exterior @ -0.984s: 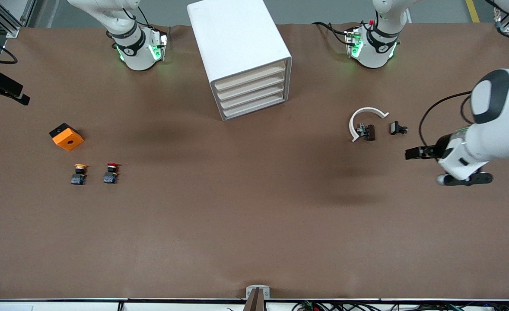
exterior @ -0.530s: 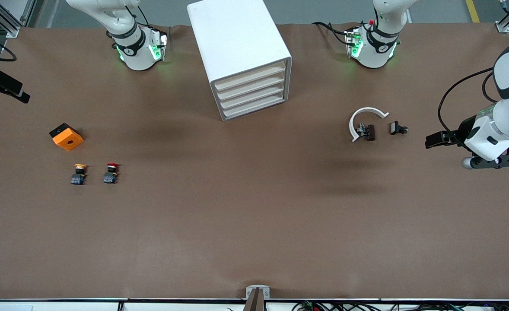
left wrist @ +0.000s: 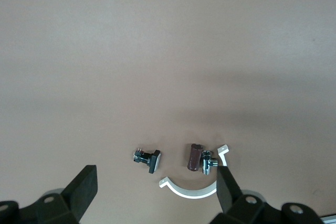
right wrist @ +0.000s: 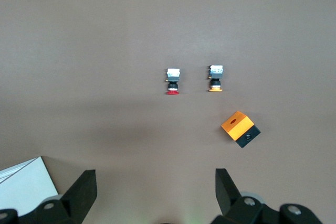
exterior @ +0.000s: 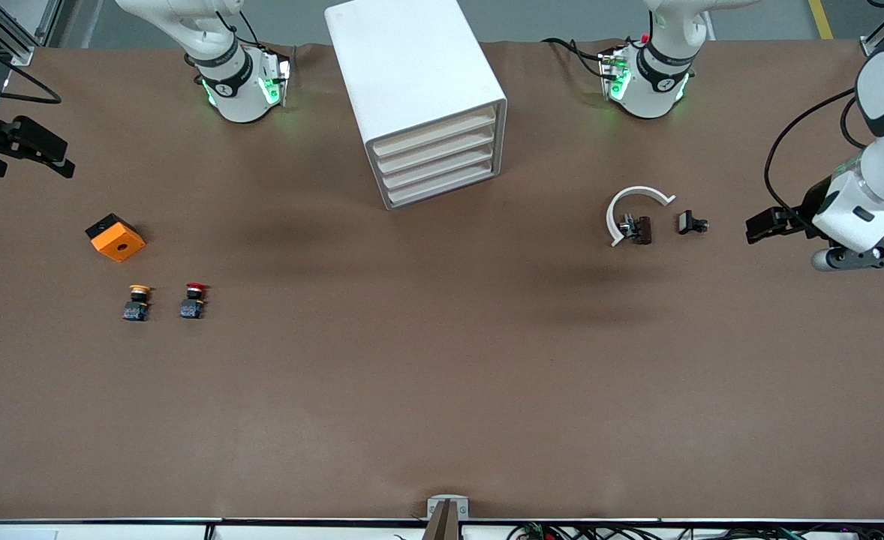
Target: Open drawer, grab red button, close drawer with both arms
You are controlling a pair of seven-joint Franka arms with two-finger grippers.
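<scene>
The left hand point(exterior: 761, 225) has swung out toward its own end of the brown tabletop point(exterior: 442, 390), fingers spread and empty. The right hand point(exterior: 37, 150), also spread, sits half cut off at the frame edge. The white four-drawer cabinet point(exterior: 419, 90) stays shut. The small red-capped button point(exterior: 193, 300) lies beside its yellow-capped twin point(exterior: 137, 301).

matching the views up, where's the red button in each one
Front view: red button toward the right arm's end of the table, beside the yellow button.
Left wrist view: not in it.
Right wrist view: near the picture's middle.
Shared landmark: orange cube.
</scene>
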